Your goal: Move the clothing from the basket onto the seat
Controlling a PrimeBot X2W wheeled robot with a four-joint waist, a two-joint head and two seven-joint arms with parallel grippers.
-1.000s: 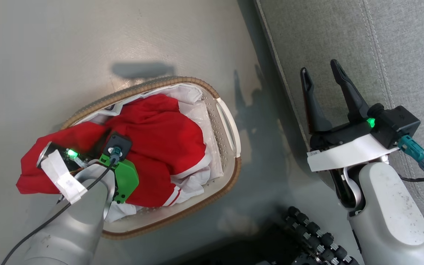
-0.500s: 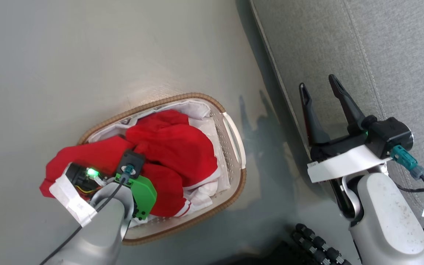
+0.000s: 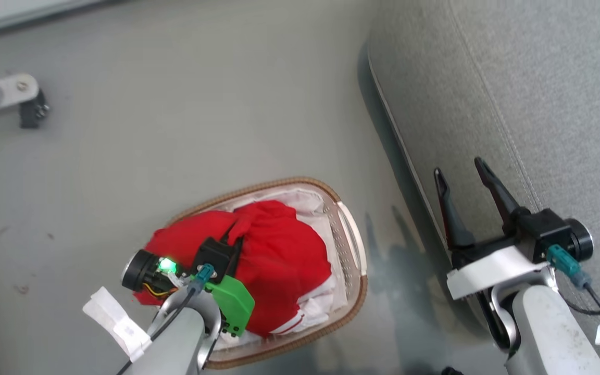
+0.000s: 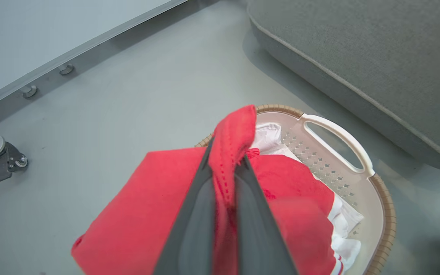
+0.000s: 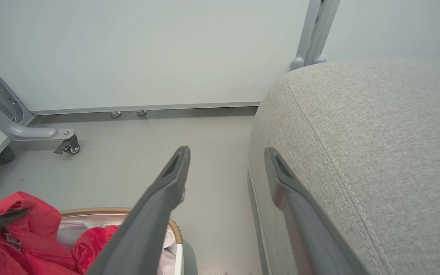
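Grey floor (image 4: pixel 128 95), clothing (image 4: pixel 147 214) between left tool (image 4: pixel 226 158)

Head overhead, wrists low, sharing basket (image 4: pixel 319 164)

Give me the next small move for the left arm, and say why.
Probably raise it higher before swinging toward the seat. The left end effector is shut on a fold of the red clothing, but most of the cloth hangs low over the basket and would likely drag on its rim.
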